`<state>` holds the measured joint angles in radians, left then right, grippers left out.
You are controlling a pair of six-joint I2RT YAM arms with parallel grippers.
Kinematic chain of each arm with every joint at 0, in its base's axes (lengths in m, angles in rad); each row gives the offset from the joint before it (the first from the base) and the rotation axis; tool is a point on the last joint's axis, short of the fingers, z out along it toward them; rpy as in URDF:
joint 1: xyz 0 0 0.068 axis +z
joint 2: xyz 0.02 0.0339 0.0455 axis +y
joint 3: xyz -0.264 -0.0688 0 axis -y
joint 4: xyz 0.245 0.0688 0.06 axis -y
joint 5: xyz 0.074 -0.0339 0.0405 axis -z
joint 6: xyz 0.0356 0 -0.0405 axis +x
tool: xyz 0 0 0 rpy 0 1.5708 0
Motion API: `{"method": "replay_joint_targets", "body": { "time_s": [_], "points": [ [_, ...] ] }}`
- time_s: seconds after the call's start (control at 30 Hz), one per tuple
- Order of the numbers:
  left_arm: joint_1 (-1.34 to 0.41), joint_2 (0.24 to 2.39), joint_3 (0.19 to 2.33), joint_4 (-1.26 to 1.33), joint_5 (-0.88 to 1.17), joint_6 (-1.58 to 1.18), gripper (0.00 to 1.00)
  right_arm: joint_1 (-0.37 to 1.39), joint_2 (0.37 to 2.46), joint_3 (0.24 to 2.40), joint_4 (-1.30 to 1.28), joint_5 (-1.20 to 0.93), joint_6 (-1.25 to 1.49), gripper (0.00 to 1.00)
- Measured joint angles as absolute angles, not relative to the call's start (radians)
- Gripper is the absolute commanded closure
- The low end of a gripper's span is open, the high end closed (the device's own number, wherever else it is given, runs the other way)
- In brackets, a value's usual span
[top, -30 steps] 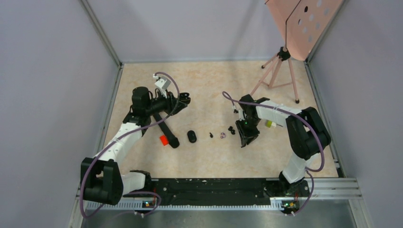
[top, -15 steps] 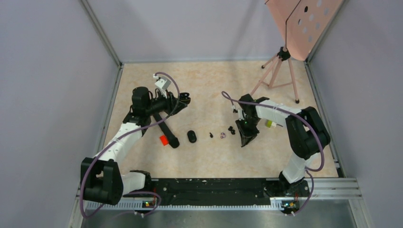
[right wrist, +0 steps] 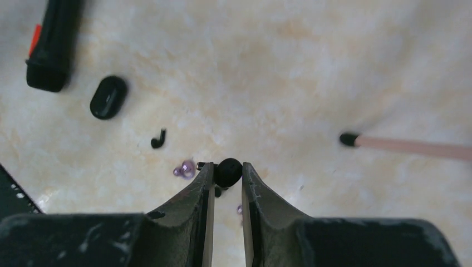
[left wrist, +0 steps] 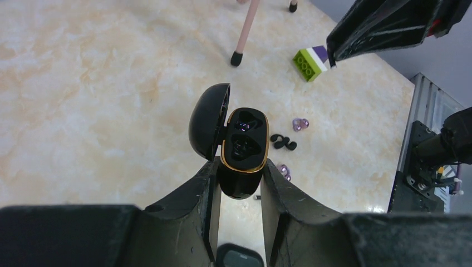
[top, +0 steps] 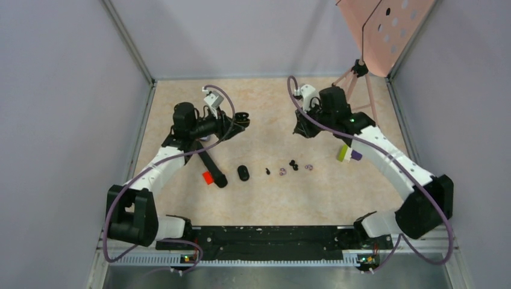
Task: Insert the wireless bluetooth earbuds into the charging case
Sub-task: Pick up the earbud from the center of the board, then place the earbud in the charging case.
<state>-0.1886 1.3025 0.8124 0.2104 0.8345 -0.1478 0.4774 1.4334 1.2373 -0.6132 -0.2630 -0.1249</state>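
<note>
My left gripper [top: 241,117] [left wrist: 240,167] is shut on an open black charging case [left wrist: 243,146] with a gold rim, lid hinged to the left, held above the table. My right gripper [top: 299,127] [right wrist: 227,167] is shut on a black earbud [right wrist: 229,172], raised over the far middle of the table. Loose earbuds lie on the table between the arms: a black one [top: 267,171], a purple one [top: 282,171], a black pair [top: 293,164] and a purple one [top: 308,167]. The left wrist view shows purple buds [left wrist: 300,123] and black buds [left wrist: 283,143] beyond the case.
A closed black oval case [top: 243,173] lies left of the buds. A long black flashlight with a red piece [top: 211,168] lies further left. A green and purple block [top: 346,153] lies at the right. A pink tripod [top: 352,90] stands at the back right.
My right gripper has risen from the table by the buds and swung to the far side with a black bud. A purple bud now shows where it was. My left gripper shifted slightly right.
</note>
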Motion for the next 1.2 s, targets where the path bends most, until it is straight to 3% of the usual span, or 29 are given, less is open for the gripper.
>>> {"method": "replay_joint_targets", "body": {
  "time_s": [0.2,0.37,1.2],
  "points": [
    [-0.224,1.354,0.901,0.266,0.905,-0.145,1.00,0.538,1.188,1.122,-0.229,-0.290,-0.314,1.00],
    [-0.253,1.391,0.951,0.306,0.985,-0.112,1.00,0.618,1.142,1.101,-0.035,-0.294,-0.488,1.00],
    [-0.296,1.407,0.993,0.445,1.093,-0.152,1.00,0.740,1.194,1.021,0.274,-0.353,-0.889,1.00]
  ]
}}
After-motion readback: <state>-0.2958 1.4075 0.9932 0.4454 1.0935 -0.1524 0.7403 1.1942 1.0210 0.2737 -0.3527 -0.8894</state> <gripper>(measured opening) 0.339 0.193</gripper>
